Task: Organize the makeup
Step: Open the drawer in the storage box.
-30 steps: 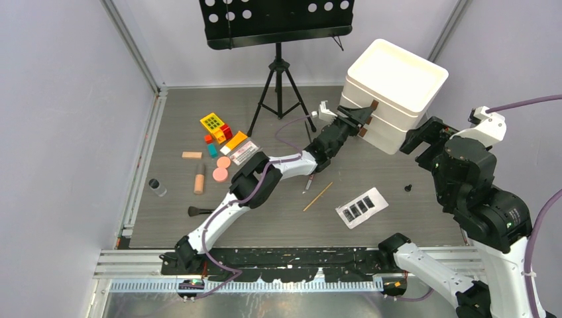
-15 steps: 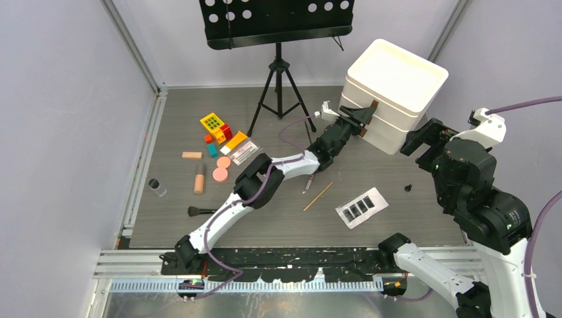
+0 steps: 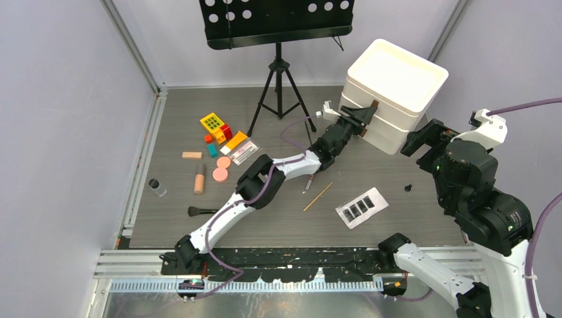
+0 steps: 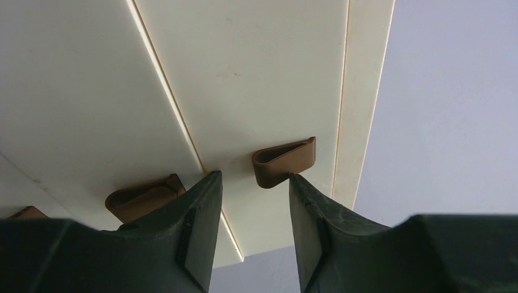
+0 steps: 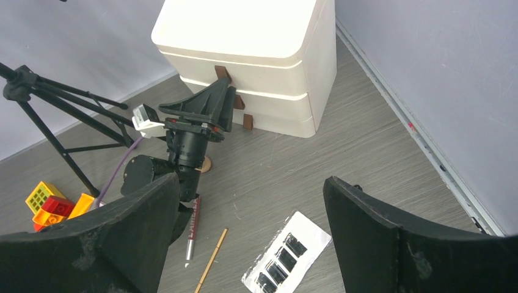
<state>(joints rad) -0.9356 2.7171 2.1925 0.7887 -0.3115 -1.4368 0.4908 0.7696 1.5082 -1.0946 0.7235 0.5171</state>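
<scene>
From above, the left arm stretches long and low across the desk (image 3: 278,106), elbow bent mid-desk, and its left gripper (image 3: 363,119) is nosed up against the front of the white drawer box (image 3: 397,79). The right arm stands tall at the right side, with the right gripper (image 3: 423,138) held high beside the box. The makeup lies loose on the desk: the white palette (image 3: 361,207) with dark squares and a thin pencil (image 3: 317,197) are in the middle, while the pink compact (image 3: 220,174), tan tube (image 3: 199,179), black brush (image 3: 197,211) and black-capped bottle (image 3: 157,187) are over on the left. On the left wrist camera, the jaws are parted and the top brown handle (image 4: 285,162) sits right at their mouth, not pinched. On the right wrist camera, the jaws are spread wide and empty, with the palette and pencil lying below them.
</scene>
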